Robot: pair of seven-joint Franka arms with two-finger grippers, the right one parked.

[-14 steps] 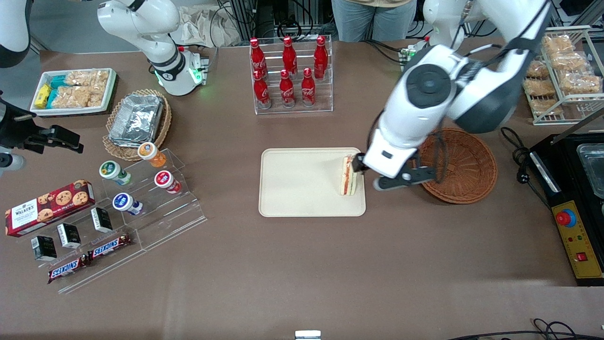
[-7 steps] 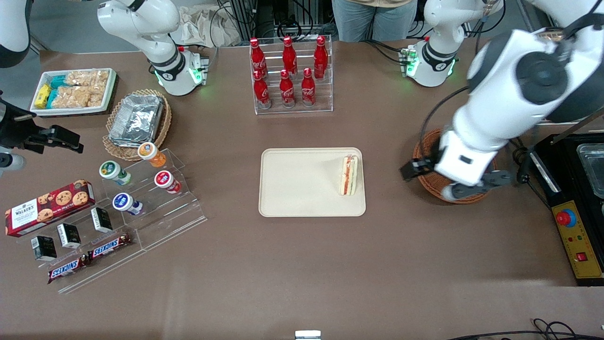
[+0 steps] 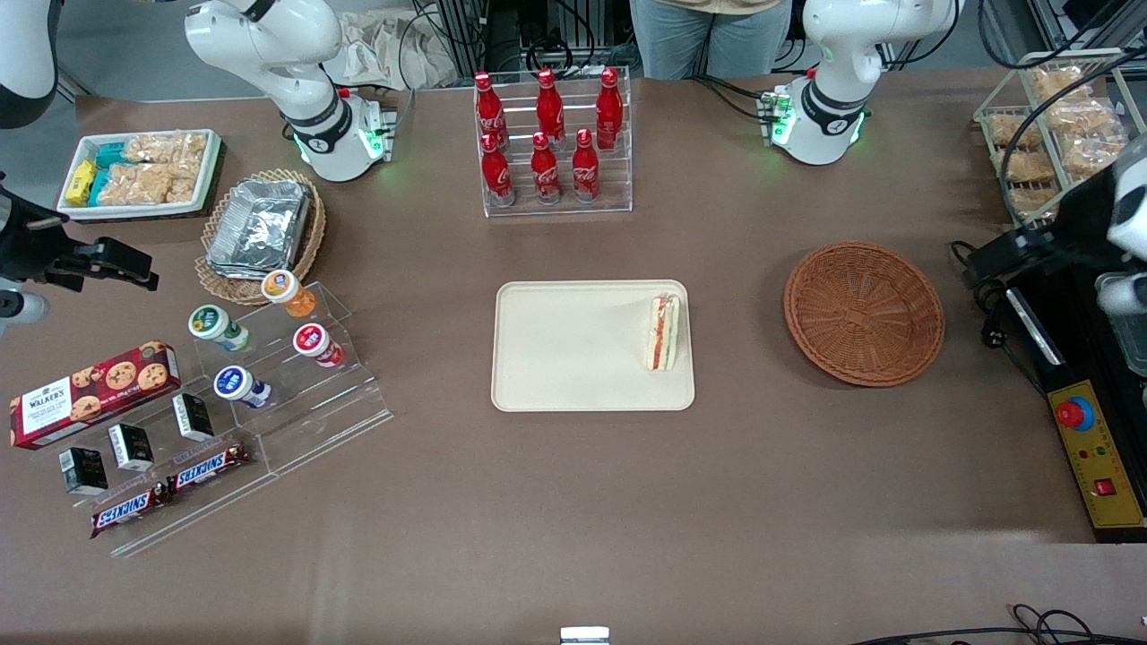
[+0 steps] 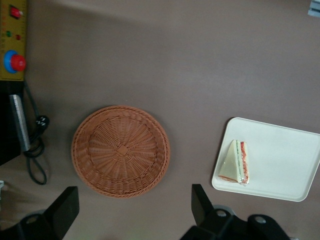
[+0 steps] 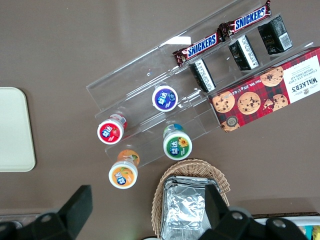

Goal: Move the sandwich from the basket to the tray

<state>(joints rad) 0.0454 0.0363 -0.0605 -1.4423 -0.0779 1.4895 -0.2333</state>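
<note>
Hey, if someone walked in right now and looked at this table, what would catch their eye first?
Probably the sandwich lying alone on the cream tray mid-table, at the tray's edge nearest the basket, which sits empty beside it. The gripper hangs open high above the basket, toward the working arm's end. The red bottles in their clear rack stand out farther from the camera.

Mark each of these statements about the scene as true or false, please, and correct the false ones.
1. The sandwich lies on the cream tray. True.
2. The reddish-brown basket holds a second sandwich. False: it holds nothing.
3. The gripper is shut on the sandwich. False: it is open, above the table beside the basket, holding nothing.
4. The basket touches the tray. False: bare table shows between them.
5. The sandwich sits at the tray's end nearest the basket. True.
</note>
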